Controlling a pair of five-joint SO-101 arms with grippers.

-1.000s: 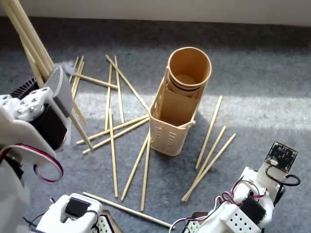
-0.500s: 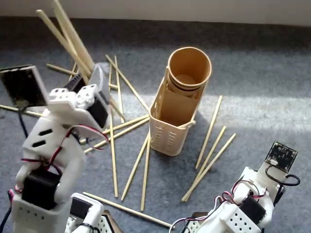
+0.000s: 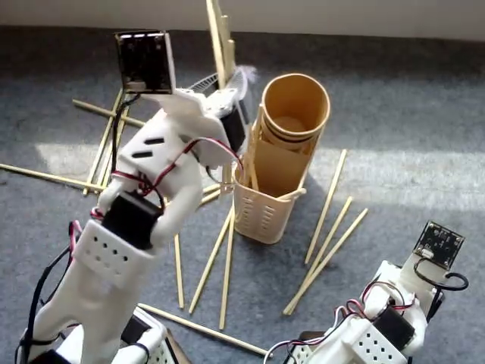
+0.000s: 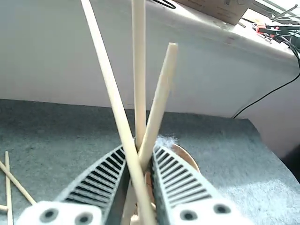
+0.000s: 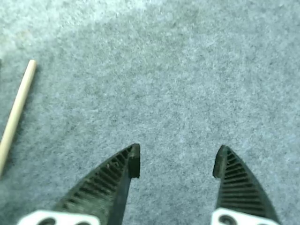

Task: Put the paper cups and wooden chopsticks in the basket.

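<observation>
Nearest me, the right fingers hang spread apart over the grey, felt-like tabletop. They are black ribbed wedges with nothing between them. One pale round stick lies off to the side, its near end cut off by the frame edge. In the high view the white right arm sits at the near edge, partly out of frame.

Further out, loose chopsticks lie flat and scattered on both sides of the basket, a tall cream plastic tub with slotted walls. A stack of brown paper cups stands inside it, the rim well above the basket's edge.

The left fingers are clenched on three held chopsticks of smooth light wood that cross one another. From above, that bundle stands almost upright just beside the cups. Its top runs out of frame and its lower ends are hidden behind the left arm, so I cannot tell whether they are inside the basket.

Half a second ago this arm was well left of the basket with the bundle leaning. It has swung across and the bundle now stands straighter. The basket, the cups and the right arm have not shifted. A pale wall rises beyond.
</observation>
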